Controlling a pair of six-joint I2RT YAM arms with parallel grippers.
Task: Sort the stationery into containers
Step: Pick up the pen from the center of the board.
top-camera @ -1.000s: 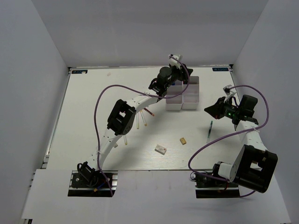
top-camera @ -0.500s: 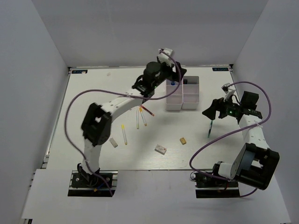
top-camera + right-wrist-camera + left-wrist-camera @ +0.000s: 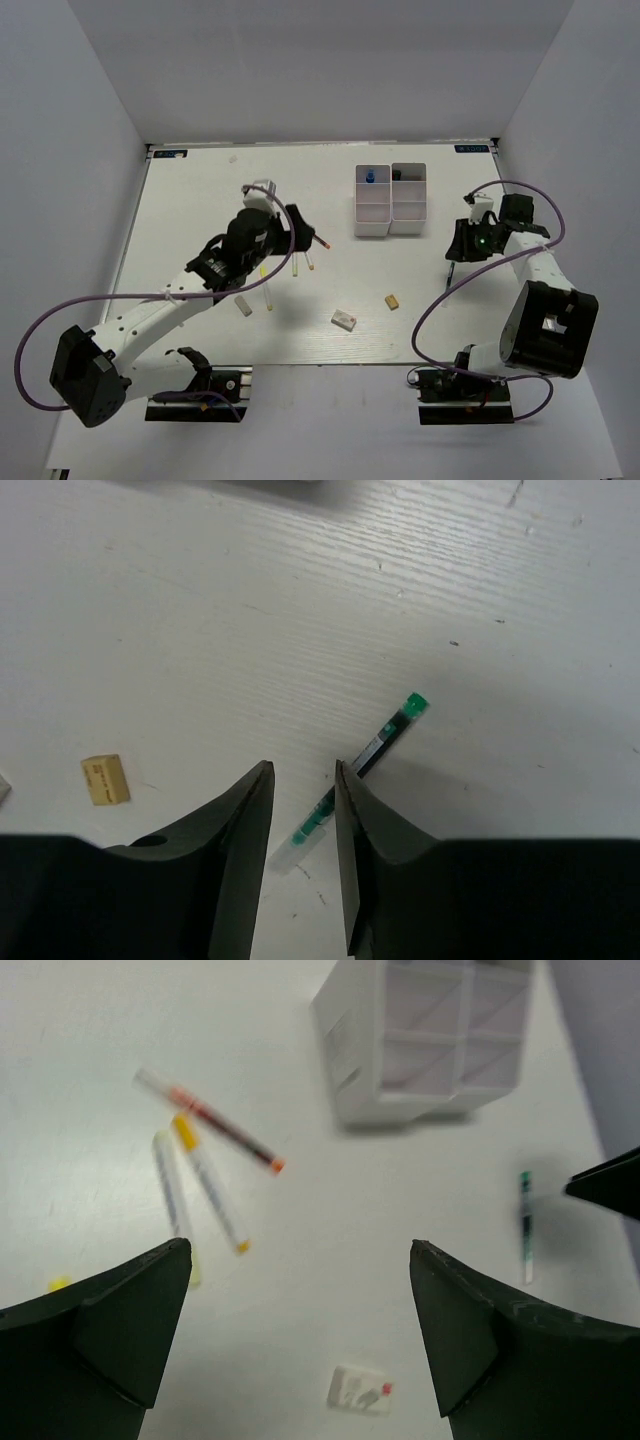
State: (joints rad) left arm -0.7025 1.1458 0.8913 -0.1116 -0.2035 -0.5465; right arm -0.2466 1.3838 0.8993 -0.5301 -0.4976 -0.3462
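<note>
Broadly, the white desk (image 3: 200, 200) carries everything. The containers (image 3: 390, 200), a cluster of small white open-top bins joined in two columns, sit near the far edge, right of the middle. The left pincer (image 3: 300, 1260) hangs above the desk's middle-left, its jaws spread wide and holding nothing. The right pincer (image 3: 300, 775) is low near the right edge, its jaws only narrowly apart and gripping nothing.

Just below the left pincer lies a thin red pen (image 3: 210, 1120), slanted, with two pale yellow-tipped pens (image 3: 210, 1185) just beside it, fanned out from one another. The green-black marker (image 3: 385, 742) lies flat near the right edge, green cap pointing away, and its clear end runs into the gap between the right pincer's jaws. Whether either jaw touches it cannot be told.

A blue-capped bottle (image 3: 371, 178) stands in the far-left compartment of the containers. Toward the near edge are a white eraser (image 3: 344, 319) with small printing on it, a tan eraser (image 3: 392, 301) to its right, and a grey eraser (image 3: 244, 307) well to its left, beside the left arm.
</note>
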